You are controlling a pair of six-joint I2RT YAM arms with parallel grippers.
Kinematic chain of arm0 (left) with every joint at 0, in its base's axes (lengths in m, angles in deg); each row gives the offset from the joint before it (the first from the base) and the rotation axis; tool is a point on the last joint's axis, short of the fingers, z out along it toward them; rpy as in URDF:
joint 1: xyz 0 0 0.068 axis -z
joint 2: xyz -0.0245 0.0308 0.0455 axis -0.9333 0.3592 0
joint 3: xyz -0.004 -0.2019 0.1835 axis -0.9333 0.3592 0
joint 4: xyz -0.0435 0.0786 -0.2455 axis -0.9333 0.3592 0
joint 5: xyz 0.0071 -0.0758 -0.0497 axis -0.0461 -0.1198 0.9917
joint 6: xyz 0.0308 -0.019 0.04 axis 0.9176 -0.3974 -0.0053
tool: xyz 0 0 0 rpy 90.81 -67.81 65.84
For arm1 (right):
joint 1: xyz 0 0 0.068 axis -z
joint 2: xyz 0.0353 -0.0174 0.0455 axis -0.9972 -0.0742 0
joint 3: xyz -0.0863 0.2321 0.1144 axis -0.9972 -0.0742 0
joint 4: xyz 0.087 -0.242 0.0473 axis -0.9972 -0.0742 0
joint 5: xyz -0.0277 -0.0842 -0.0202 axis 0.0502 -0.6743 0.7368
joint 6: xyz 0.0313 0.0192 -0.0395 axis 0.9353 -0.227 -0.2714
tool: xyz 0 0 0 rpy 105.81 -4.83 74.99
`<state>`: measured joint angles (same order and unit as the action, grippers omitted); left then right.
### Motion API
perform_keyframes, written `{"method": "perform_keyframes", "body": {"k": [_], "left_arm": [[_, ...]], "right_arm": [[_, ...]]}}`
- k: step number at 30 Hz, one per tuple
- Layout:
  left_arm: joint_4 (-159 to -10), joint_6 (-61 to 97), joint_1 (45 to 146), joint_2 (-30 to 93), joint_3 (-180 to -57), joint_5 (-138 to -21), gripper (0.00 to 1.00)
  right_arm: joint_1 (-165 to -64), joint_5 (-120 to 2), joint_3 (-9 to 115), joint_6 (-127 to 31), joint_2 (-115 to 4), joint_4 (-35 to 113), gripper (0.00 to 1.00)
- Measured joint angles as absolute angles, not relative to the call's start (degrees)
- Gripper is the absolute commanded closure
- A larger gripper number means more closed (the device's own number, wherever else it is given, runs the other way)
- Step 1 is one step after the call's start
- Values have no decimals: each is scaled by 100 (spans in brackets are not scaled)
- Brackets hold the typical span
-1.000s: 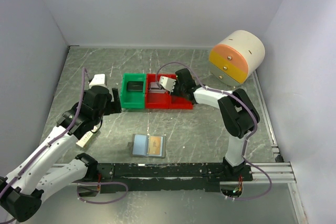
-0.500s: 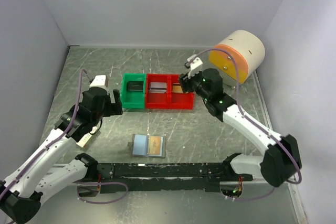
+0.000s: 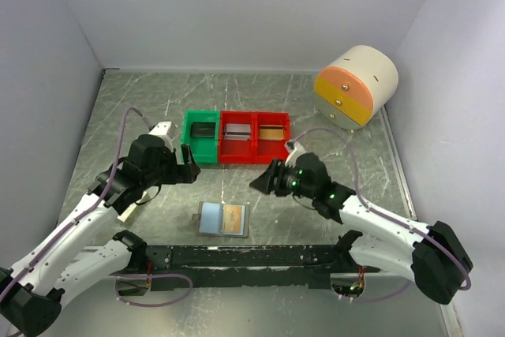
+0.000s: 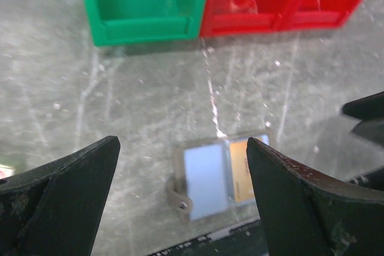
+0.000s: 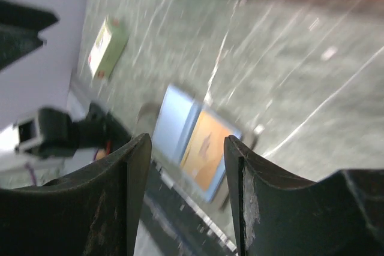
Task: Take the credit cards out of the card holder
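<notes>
card holder [image 3: 223, 219] lies open on the counter [image 3: 134, 92] just ahead of my half-spread, empty right jaws, i guess lined up for its orange credit card [image 5: 207, 148], and it's below my left jaws too, spread wide.

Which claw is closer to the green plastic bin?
Left. The left claw hangs by the green plastic bin's front edge; the right claw is farther, near the red plastic bins.
</notes>
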<state>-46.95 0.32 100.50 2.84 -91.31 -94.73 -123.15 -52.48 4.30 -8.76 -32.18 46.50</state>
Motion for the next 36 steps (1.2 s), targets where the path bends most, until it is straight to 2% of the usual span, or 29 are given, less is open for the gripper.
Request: {"method": "perform_keyframes", "body": {"k": [5,13,19,27,36], "left_arm": [[-4892,-285,10048,416,-8840,-8345,5],[-5233,-650,10048,512,-8289,-7003,6],[-5445,-818,10054,525,-8049,-6433,10],[-5626,-947,10190,660,-7804,-6140,15],[-6201,-1161,10915,1220,-7719,-6177,30]], "right_arm": [[-13664,-5791,246,-23,-3343,4646,50],[-14691,-6496,266,998,-4466,4941,61],[-15008,-6778,268,1540,-5052,5161,67],[-15047,-7143,262,2075,-5259,5081,71],[-15050,-7224,222,2493,-5585,5327,73]]}}
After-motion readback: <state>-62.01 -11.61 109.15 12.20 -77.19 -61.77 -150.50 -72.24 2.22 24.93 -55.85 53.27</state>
